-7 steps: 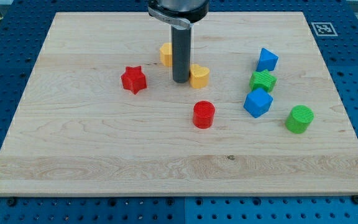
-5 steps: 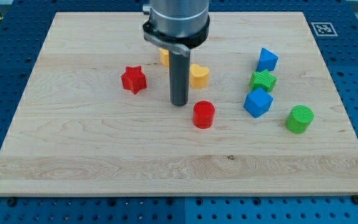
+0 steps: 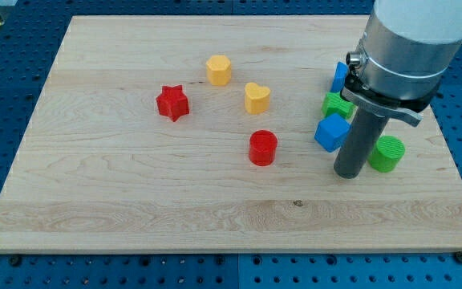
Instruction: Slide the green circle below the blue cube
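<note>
The green circle (image 3: 389, 153), a short green cylinder, stands at the board's right side. The blue cube (image 3: 331, 132) sits up and to its left. My tip (image 3: 348, 173) rests on the board between them, just left of the green circle and just below and right of the blue cube. The rod hides part of the cube's right side. A green star (image 3: 336, 104) and a second blue block (image 3: 341, 76) sit above the cube, partly hidden by the arm.
A red cylinder (image 3: 263, 148) stands at the board's middle. A yellow heart (image 3: 256, 98), a yellow block (image 3: 219, 70) and a red star (image 3: 172, 103) lie above and left of it. The board's right edge (image 3: 447, 144) is close to the green circle.
My tip has moved from the board's middle, beside the yellow heart and red cylinder, down and to the right to the gap between blue cube and green circle. No block has visibly moved.
</note>
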Controlling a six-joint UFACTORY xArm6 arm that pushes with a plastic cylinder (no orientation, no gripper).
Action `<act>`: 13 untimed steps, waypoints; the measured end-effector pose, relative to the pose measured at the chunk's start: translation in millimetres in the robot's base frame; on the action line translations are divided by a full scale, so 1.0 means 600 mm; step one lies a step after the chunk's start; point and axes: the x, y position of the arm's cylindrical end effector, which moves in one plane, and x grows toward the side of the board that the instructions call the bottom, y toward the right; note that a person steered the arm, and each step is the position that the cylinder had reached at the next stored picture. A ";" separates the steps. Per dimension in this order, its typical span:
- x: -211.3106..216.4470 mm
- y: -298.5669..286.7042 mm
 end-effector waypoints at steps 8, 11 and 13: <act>0.010 0.130; -0.028 0.153; -0.028 0.109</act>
